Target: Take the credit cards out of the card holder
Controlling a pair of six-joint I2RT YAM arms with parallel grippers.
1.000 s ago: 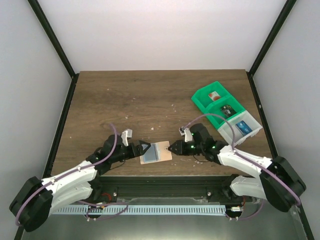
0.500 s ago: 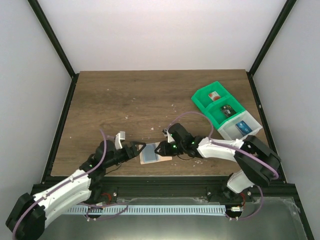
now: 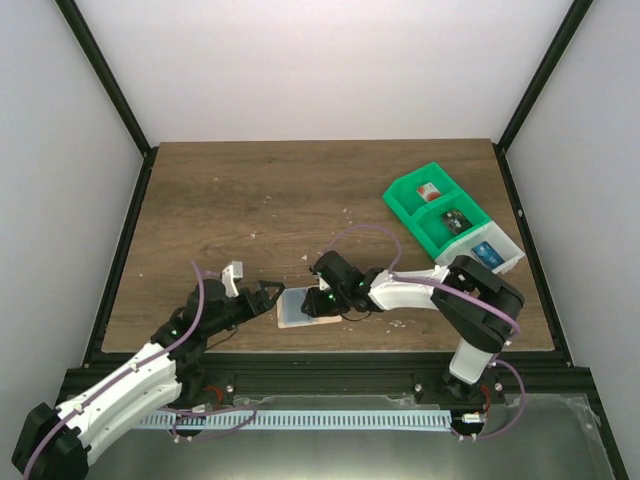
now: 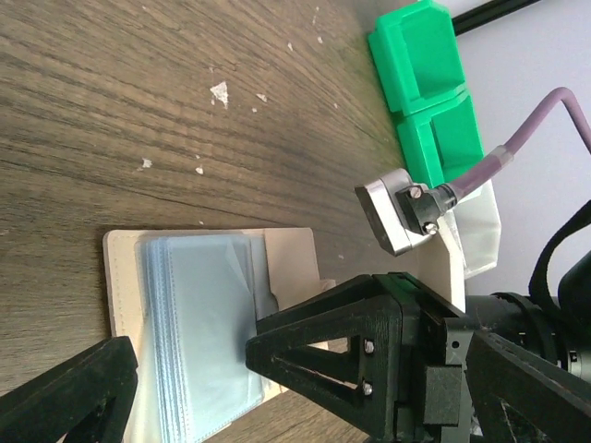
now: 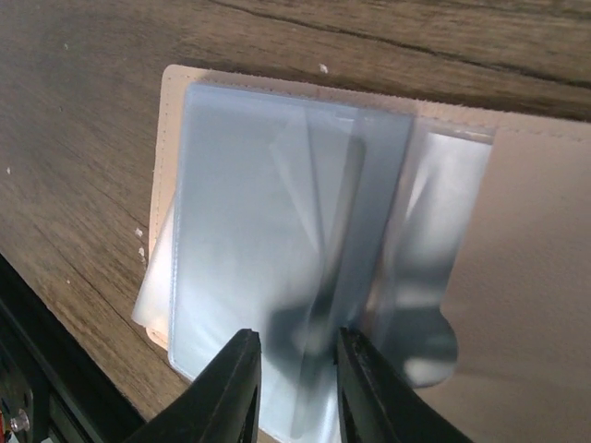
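- Right gripper (image 3: 318,299): in its wrist view the fingers (image 5: 242,388) stand a narrow gap apart, clamped on nothing we can make out. The tips are low over the clear pockets of the card holder (image 3: 294,312).
- Under that gap runs a blurred dark stripe (image 5: 334,268) inside the top pocket. We cannot tell whether it belongs to one of the credit cards, and we cannot pick out the cards for sure.
- Left gripper (image 3: 268,296): jaws spread wide and holding nothing, one finger on each side of the holder's left end.
- Change over the last second: the right gripper was at the holder's right edge and has now reached in over its middle, with the right arm stretched far across to the left. The left gripper has drawn back a little to the left. Its jaws are as wide as before.
- The card holder lies open and flat near the front edge of the wooden table (image 3: 250,200), between the two grippers and in much the same spot as before.
- In the way: from above, the right gripper covers the holder's middle and right part. From the left wrist, the right gripper's black finger covers part of the tan flap.
- Around: a green-and-white compartment tray (image 3: 400,196) sits far right, well apart, with small items in its bins. Pale specks (image 4: 220,89) dot the wood.
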